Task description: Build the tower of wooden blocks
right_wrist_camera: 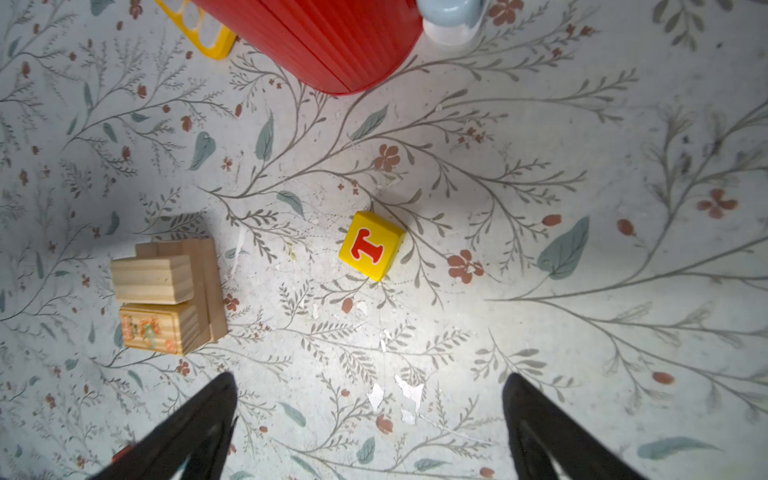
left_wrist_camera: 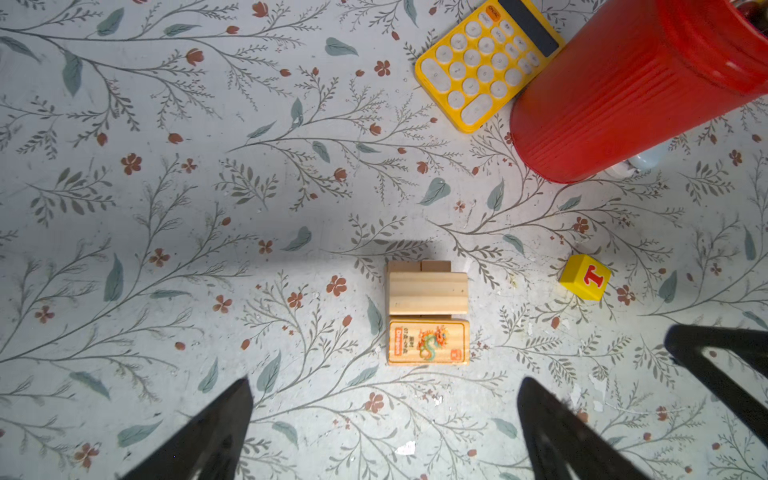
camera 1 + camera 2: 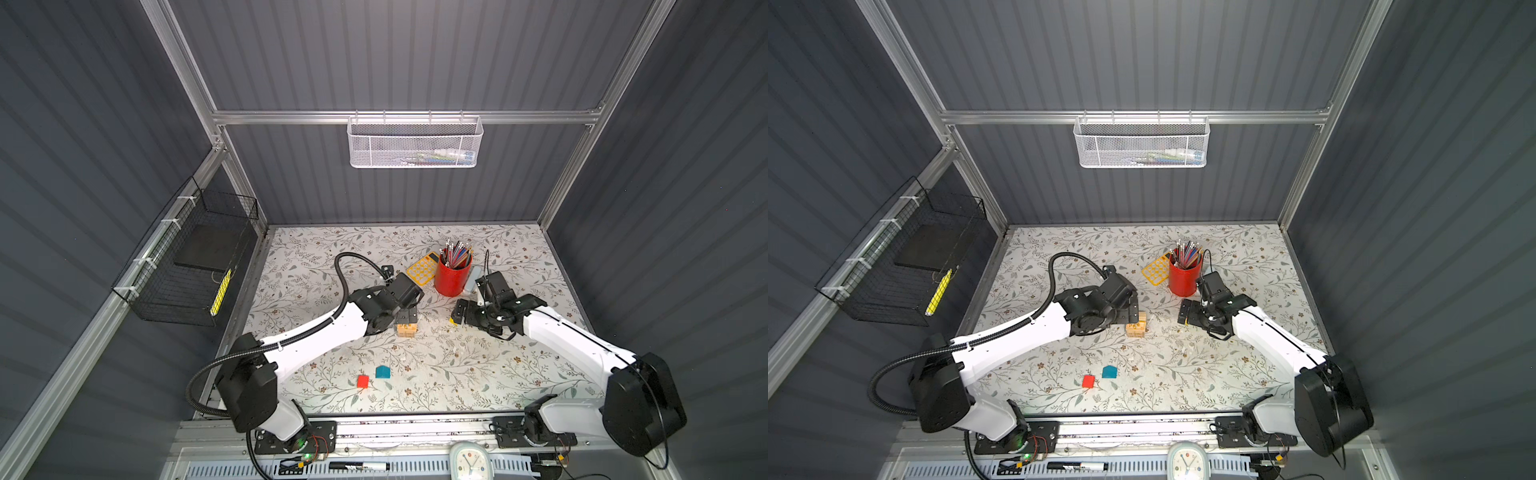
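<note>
We note yellow cube (image 1: 371, 245) at 3 o'clock of tower (image 3: 406, 328), just ahead of R tool (image 1: 370, 376), wide, empty; R arm nearer. L tool (image 2: 385, 380) wide, empty.

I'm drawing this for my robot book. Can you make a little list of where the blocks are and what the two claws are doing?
tower: tan planks in crossed layers, no coloured block on top
yellow cube: alone on the table, apart from the tower
red cube: near the front edge, beside the teal block
left gripper: open, empty, over the tower
right gripper: open, empty, over the yellow cube
cup: at the back, by the calculator
</note>
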